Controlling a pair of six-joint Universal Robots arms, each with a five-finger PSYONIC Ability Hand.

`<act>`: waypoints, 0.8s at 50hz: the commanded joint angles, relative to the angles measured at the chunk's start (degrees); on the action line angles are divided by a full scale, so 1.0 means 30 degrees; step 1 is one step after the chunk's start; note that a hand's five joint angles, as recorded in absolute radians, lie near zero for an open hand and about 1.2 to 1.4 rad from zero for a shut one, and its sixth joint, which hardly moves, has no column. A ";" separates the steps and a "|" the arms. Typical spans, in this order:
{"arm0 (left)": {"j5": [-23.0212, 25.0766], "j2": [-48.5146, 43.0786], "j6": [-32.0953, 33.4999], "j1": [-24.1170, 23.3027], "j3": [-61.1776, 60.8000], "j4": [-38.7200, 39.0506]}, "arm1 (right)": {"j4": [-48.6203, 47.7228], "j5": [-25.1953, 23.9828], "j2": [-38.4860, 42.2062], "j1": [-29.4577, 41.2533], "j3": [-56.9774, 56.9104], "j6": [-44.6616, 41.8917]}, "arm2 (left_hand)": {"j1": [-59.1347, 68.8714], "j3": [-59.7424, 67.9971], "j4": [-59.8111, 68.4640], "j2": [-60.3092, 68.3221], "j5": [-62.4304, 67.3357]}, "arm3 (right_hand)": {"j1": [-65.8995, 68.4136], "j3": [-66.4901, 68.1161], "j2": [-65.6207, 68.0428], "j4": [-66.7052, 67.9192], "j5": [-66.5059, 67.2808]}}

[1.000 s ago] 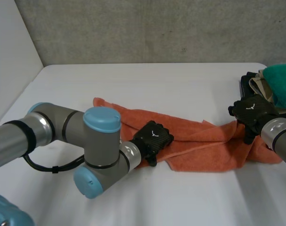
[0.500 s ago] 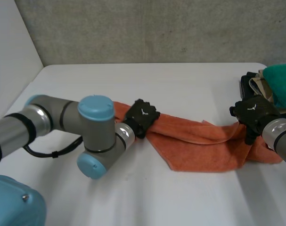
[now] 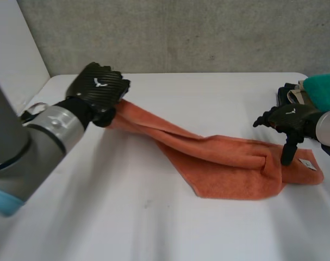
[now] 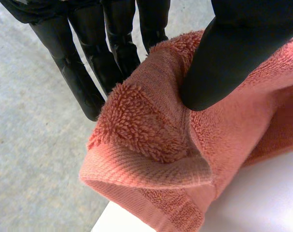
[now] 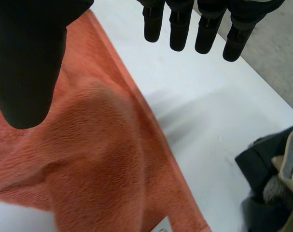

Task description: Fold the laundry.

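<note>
White table (image 3: 208, 92), far side against a grey wall.

Orange towel (image 3: 230, 163): drawn out in a long rumpled band. Long axis runs from the far-left area of the table, where one corner is held up off the surface, down to the near-right, where the wide end lies flat. A crease is folded over near the right end.

Pile of other laundry (image 3: 317, 89) (teal, beige and dark pieces) lies loose at the table's right edge, just beyond the towel's right end. It is in no basket or bin that I can see.

Left hand (image 3: 97, 89): closed on the towel's far-left corner. In the left wrist view the thumb presses the cloth against the fingers (image 4: 83, 72), a firm pinch.

Right hand (image 3: 290, 119): open and holding nothing. Its fingers (image 5: 180, 29) are straight and spread over the bare table just beyond the towel's far edge, with the thumb pointing down at the cloth; whether it touches is not clear.

White label (image 3: 309, 163) shows at the towel's right corner.

Judgement: the right hand is the nearer one to the free end, which lies directly under its thumb. A grasp there would let the towel be pulled taut along its length before the first fold.
</note>
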 commanded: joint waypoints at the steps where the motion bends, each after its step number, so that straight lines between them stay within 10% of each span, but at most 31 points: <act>1: 0.1070 0.1979 0.0036 0.1335 -0.2084 -0.0561 | -0.0277 -0.0454 0.2153 0.0005 -0.2795 -0.1696 | 0.4760 0.3970 0.3764 0.3857 0.4703 | -0.0800 -0.0443 -0.0454 -0.0576 -0.0179; 16: 0.2389 0.4151 -0.0140 0.3298 -0.4636 0.0932 | 0.4147 -0.0718 0.5113 0.2200 -0.4790 -0.2811 | 0.4760 0.3970 0.3764 0.3857 0.4703 | 0.1658 0.2015 0.2005 0.1883 0.2280; 21: 0.2477 0.2541 -0.0228 0.3884 -0.3203 0.1780 | 0.3446 0.0188 0.5905 0.2904 -0.5519 -0.2577 | 0.4760 0.3970 0.3764 0.3857 0.4703 | 2.1767 2.2124 2.2113 2.1991 2.2389; 29: 0.1747 -0.1003 -0.0842 0.4675 0.2944 0.5908 | -0.5480 0.2767 0.3567 0.3930 -0.8892 0.2312 | 0.4760 0.3970 0.3764 0.3857 0.4703 | 2.1804 2.2161 2.2150 2.2028 2.2425; 40: -0.1890 -0.2385 -0.6670 0.6140 0.8785 0.6854 | -1.8235 0.2449 -0.1943 0.4780 -0.2217 0.3547 | 0.4760 0.3970 0.3764 0.3857 0.4703 | 2.1804 2.2161 2.2150 2.2028 2.2425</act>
